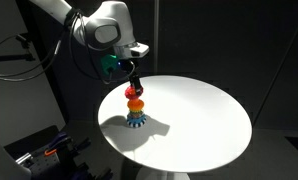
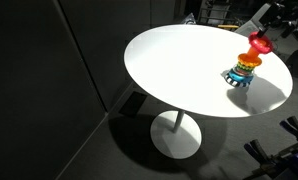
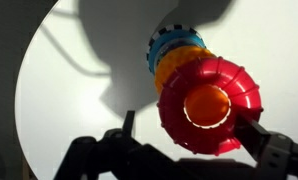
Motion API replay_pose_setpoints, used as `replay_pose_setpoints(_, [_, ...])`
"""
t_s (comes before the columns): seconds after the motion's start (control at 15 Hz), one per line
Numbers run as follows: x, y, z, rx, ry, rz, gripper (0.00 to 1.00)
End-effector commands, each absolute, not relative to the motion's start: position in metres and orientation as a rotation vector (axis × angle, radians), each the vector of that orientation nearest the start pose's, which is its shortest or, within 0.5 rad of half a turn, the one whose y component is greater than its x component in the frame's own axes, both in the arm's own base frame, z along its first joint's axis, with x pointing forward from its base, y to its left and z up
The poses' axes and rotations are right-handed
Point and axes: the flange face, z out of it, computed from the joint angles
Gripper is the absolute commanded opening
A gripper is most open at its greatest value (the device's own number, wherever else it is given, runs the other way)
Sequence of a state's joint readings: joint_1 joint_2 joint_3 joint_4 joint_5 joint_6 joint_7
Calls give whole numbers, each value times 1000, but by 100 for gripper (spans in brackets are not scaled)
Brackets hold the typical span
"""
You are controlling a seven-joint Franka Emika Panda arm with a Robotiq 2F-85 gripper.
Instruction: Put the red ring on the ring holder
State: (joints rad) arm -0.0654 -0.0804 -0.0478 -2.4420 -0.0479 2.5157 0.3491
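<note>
The red ring (image 3: 209,105) sits at the top of the ring holder (image 3: 176,55). The peg's orange-yellow tip fills the ring's hole. Under it the holder's orange and blue rings show. In both exterior views the red ring (image 1: 132,91) (image 2: 258,42) tops the ring holder (image 1: 136,112) (image 2: 241,72) on the white round table (image 1: 204,120). My gripper (image 3: 189,125) (image 1: 132,78) is right above it and open. The left finger stands clear of the ring with table showing between. The right finger overlaps the ring's edge.
The table (image 2: 179,70) carries only the toy, which stands near its edge. The surroundings are dark, with dark equipment (image 1: 39,150) below the table's side and the pedestal foot (image 2: 176,135) on the floor.
</note>
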Motion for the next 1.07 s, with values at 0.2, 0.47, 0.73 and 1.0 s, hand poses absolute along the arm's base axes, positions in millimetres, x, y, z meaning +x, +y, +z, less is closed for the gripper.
replay_pose_setpoints(0.2, [503,-59,340,-3053,765,-209,100])
replay_pose_setpoints(0.47, [508,-63,339,-3041,803,-199,100])
replay_pose_setpoints(0.73, [510,-72,341,-3029,823,-193,100])
replay_pose_setpoints(1.0, [509,-82,348,-3012,849,-200,100])
